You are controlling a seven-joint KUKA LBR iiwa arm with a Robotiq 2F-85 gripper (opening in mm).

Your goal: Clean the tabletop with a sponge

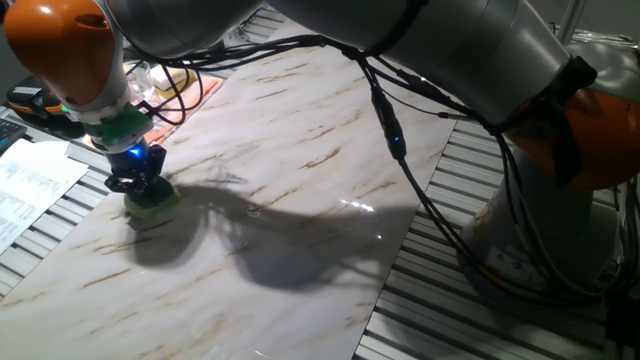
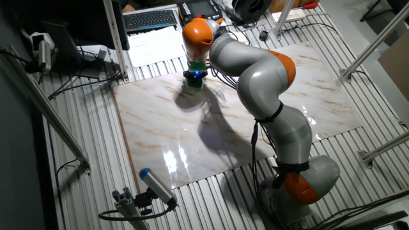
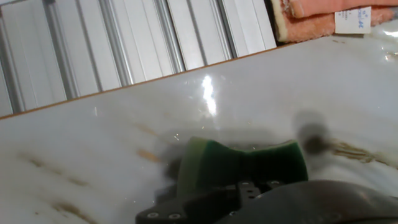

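My fingers (image 1: 140,186) are closed on the green sponge (image 1: 152,200), pinching it at its narrow waist, and the sponge sits flat against the marble worktop (image 1: 300,140). From the hand view the sponge (image 3: 242,165) pokes out just ahead of my dark finger mount, its darker scouring layer facing out; the fingertips themselves are hidden under the mount, so I take the grip from how the sponge sits wedged beneath them, and that much is probably right.

The sponge presses on the slab near the middle of one long edge. In the other fixed view that spot (image 2: 195,84) lies close to the far edge of the worktop (image 2: 255,147), just short of the grey slatted metal surface (image 2: 83,185) that surrounds it. My shadow spreads dark across the glossy stone beside the sponge.

Beyond the slab's brown edge in the hand view runs the slatted metal (image 3: 124,43), and at the top right corner lies an orange cloth (image 3: 323,15) with a white tag. Papers (image 1: 30,185) lie on the slats past the far edge, and a keyboard (image 2: 150,19) stands farther back.
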